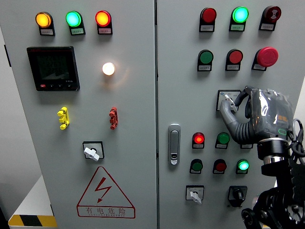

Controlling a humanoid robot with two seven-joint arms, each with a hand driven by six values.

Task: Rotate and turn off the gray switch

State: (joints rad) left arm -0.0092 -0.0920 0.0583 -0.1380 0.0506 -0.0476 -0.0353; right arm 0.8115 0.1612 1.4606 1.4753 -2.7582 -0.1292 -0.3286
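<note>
Now right hand [257, 114] fingers on gray switch [228, 100], partly hidden

A pale grey cabinet wall [128, 157] of two door panels split by a vertical seam [156, 114] just right of centre fills the view, evenly lit, with a white ledge [33, 202] edged in yellow-black hazard tape [31, 221] at seven o'clock.

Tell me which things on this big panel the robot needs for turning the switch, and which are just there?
Needed:
right hand
gray switch, under its fingers

Just there:
yellow handle
red handle
black display
door latch
red mushroom button
warning triangle
</note>
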